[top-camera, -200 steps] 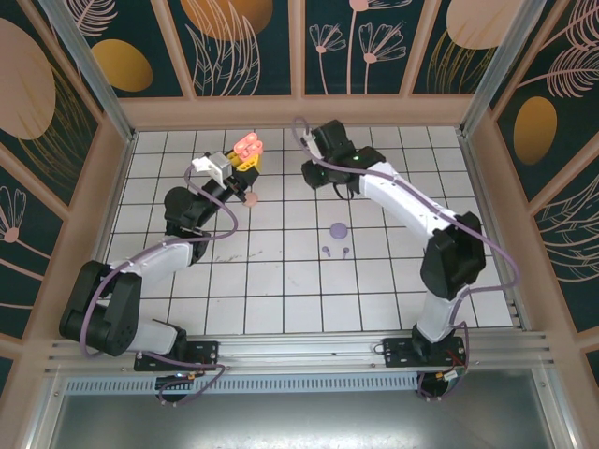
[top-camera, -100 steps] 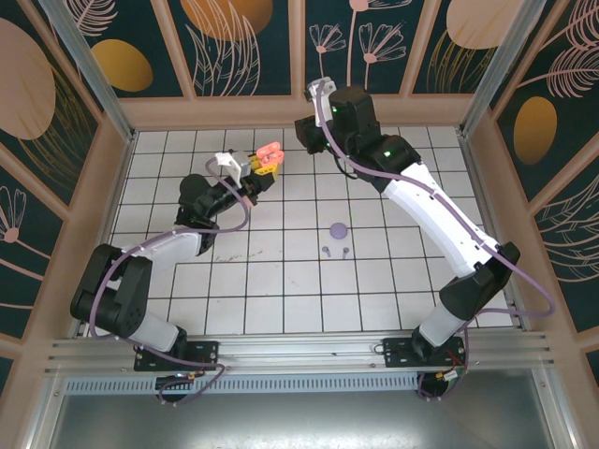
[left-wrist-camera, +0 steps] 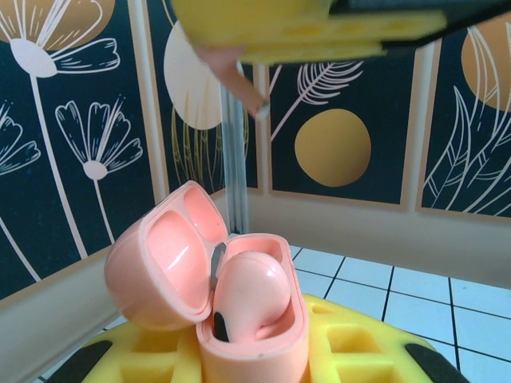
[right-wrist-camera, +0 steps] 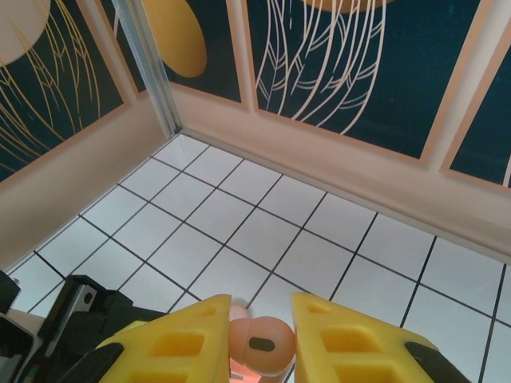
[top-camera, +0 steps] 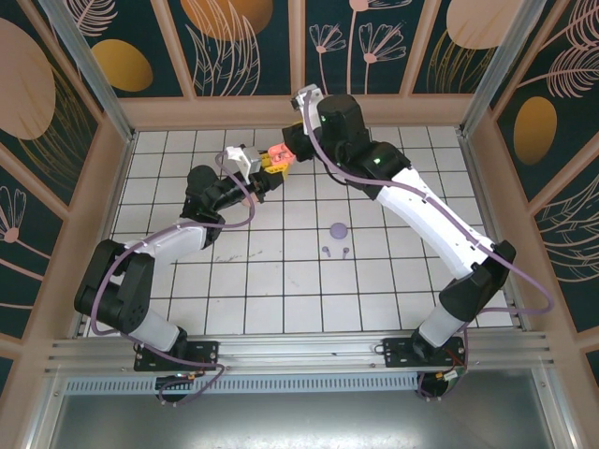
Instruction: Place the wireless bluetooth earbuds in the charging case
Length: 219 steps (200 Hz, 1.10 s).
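Observation:
My left gripper [left-wrist-camera: 251, 361] is shut on the base of an open pale pink charging case [left-wrist-camera: 275, 339], lid [left-wrist-camera: 156, 263] tipped back to the left. One pale pink earbud [left-wrist-camera: 251, 291] sits in the case. Just above it hang the yellow fingers [left-wrist-camera: 303, 32] of my right gripper, shut on a second pale pink earbud [left-wrist-camera: 233, 68] whose stem points down. In the right wrist view that earbud [right-wrist-camera: 267, 345] is pinched in my right gripper [right-wrist-camera: 261, 333]. From above, the case [top-camera: 278, 152] is held off the table at the back, between left gripper [top-camera: 269, 166] and right gripper [top-camera: 292, 155].
A purple case [top-camera: 339, 228] and two small purple earbuds [top-camera: 326, 251] [top-camera: 345, 251] lie on the white grid table [top-camera: 281, 290] near the middle. The back wall panels [top-camera: 299, 103] stand close behind both grippers.
My right arm has lifted and swung left until its gripper hangs over the case. My left gripper has carried the open case to the right, toward it.

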Tool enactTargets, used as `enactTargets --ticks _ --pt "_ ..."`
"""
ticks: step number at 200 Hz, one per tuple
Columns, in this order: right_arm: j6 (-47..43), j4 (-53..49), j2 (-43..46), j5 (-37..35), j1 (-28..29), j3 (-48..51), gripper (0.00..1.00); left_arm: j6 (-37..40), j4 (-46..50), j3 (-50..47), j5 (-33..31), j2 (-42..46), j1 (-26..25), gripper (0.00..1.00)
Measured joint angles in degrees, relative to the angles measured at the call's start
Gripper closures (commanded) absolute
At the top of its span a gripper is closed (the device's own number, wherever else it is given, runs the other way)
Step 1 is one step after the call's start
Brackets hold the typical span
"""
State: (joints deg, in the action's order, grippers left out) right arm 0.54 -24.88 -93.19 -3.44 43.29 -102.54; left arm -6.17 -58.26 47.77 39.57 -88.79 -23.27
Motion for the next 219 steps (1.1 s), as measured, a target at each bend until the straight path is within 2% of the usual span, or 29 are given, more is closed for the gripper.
enactTargets --ticks 48,219 --pt "0.02 2.43 0.0 0.0 0.33 4.92 0.77 -0.57 -0.02 0.0 0.48 0.0 0.0 1.0" --pt "0.26 5.62 0.02 -0.22 0.33 7.76 0.78 -2.38 -0.2 0.0 0.46 0.0 0.0 1.0"
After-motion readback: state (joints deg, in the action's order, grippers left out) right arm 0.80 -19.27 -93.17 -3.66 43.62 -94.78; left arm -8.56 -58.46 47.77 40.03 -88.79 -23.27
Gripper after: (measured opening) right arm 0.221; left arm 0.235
